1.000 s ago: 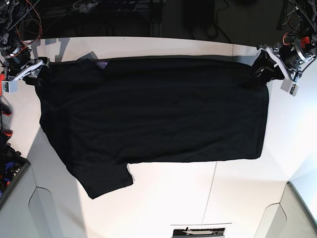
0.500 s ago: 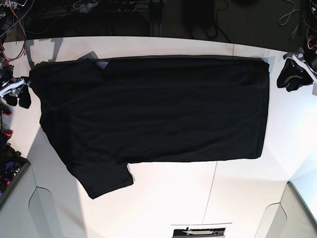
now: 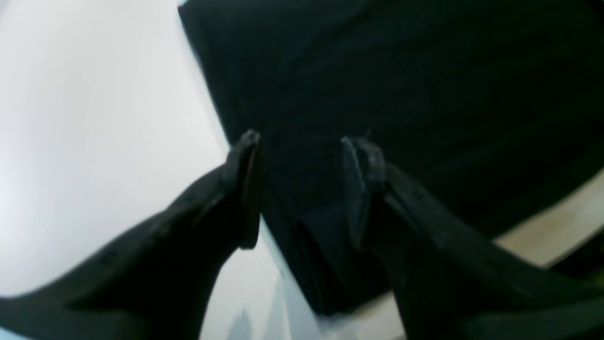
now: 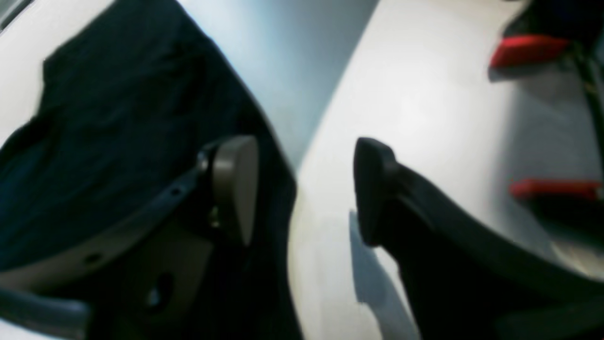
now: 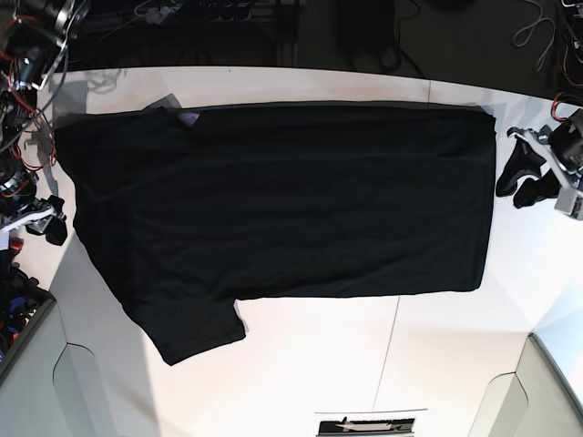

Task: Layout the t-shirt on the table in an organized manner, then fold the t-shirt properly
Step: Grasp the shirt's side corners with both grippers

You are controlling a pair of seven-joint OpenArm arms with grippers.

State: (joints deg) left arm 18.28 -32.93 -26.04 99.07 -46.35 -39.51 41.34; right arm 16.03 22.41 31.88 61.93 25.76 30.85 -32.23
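- The table (image 5: 301, 364): white top filling most of the base view, with a thin dark seam running from about the centre toward 6 o'clock. Bare white surface shows along the 6 o'clock side and at both ends.
- The t-shirt (image 5: 273, 200): black cloth spread flat across the middle of the table, long axis from 9 to 3 o'clock. The hem edge lies straight at 3 o'clock. One short sleeve (image 5: 196, 328) juts toward 7 o'clock. A small purple patch (image 5: 189, 118) shows at the 11 o'clock edge. The cloth looks smooth, with no large folds.
- Left gripper (image 5: 519, 177): at 3 o'clock in the base view, just off the hem edge and apart from the cloth. In the left wrist view its dark fingers (image 3: 245, 189) stand well spread with nothing between them. The shirt's corner lies below and beyond them. The picture is blurred.
- Right gripper (image 5: 44, 223): at 9 o'clock in the base view, beside the shoulder end of the shirt, near the table's edge. In the right wrist view its two fingers (image 4: 233, 184) are parted wide and hold nothing. One finger hangs over black cloth, the other over bare white table. Whether either touches the surface cannot be told.
- Red fittings (image 4: 528, 49): small, blurred, at 2 o'clock in the right wrist view, beyond the gripper.
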